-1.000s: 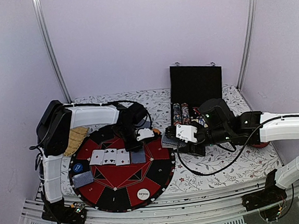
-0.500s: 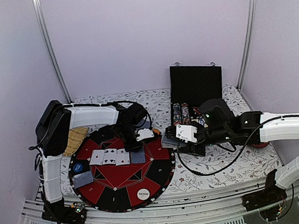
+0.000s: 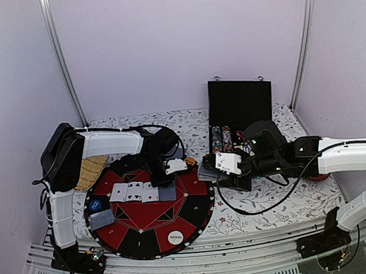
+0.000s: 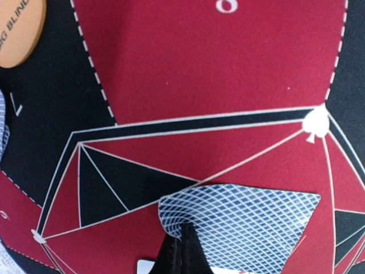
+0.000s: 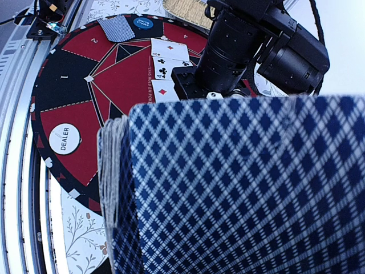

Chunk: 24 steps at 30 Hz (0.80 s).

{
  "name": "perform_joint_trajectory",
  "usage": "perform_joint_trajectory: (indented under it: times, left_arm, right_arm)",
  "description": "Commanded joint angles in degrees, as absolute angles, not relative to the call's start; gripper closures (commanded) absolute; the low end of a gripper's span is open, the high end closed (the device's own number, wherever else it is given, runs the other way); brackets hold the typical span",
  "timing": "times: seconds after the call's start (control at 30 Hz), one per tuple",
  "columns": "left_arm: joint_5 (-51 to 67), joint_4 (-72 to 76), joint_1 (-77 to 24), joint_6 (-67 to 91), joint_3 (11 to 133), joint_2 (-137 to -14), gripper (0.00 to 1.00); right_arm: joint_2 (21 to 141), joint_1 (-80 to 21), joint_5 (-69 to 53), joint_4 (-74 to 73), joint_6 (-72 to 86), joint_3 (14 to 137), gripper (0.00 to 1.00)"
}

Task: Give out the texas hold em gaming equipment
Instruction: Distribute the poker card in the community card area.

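Note:
A round red and black poker mat [image 3: 177, 217] lies at front left. Three face-up cards [image 3: 134, 192] lie in a row on it, with a face-down card [image 3: 168, 192] at their right end. My left gripper [image 3: 158, 178] is shut on that face-down card [image 4: 251, 222], pinching its back left corner, which curls up. My right gripper [image 3: 210, 172] is shut on the deck [image 5: 239, 188] at the mat's right edge; the deck hides its fingers. A white DEALER disc [image 3: 175, 237], a blue disc [image 3: 96, 204] beside another face-down card [image 3: 102, 219], and an orange disc [image 4: 17, 28] lie on the mat.
An open black chip case [image 3: 240, 103] with rows of chips [image 3: 221, 137] stands at the back, just behind my right arm. A woven mat [image 3: 93, 171] lies left of the poker mat. The table has a floral cloth [image 3: 265, 200].
My left arm has shifted slightly to the left with the card corner still pinched. The right arm and the deck have not moved.

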State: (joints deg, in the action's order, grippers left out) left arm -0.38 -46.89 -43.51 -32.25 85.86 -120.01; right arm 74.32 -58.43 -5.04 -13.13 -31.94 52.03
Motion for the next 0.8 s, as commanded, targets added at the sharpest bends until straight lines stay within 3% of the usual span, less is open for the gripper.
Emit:
perform_joint_trajectory:
  times: [0.0, 0.07, 0.17, 0.4, 0.5, 0.6, 0.77]
  left_arm:
    - [-2.7, -48.6, -43.7, -29.9, 86.0, -121.3, 0.83]
    - [-3.9, -48.6, -43.7, -28.5, 87.1, -121.1, 0.6]
    - [-4.5, -48.7, -43.8, -27.5, 88.4, -120.7, 0.45]
    - [-5.5, -48.4, -44.3, -25.4, 91.5, -117.6, 0.4]
    - [-3.2, -45.8, -44.3, -23.3, 91.7, -113.6, 0.32]
    - [-1.2, -41.1, -43.9, -16.8, 91.0, -104.9, 0.27]
    - [10.6, -28.5, -43.9, -1.1, 81.8, -91.2, 0.29]
  right_arm:
    - [73.0, -58.6, -4.8, -12.5, -31.4, 51.6, 0.51]
    - [73.0, -58.6, -4.8, -12.5, -31.4, 51.5, 0.51]
    - [73.0, -58.6, -4.8, -12.4, -31.4, 51.5, 0.5]
    - [73.5, -58.6, -5.0, -12.4, -31.3, 51.6, 0.5]
    - [73.5, -58.5, -5.0, -12.2, -31.4, 51.7, 0.5]
    - [73.7, -58.6, -5.0, -12.2, -31.4, 51.8, 0.5]
    - [74.3, -58.6, -5.2, -11.7, -31.0, 52.2, 0.5]
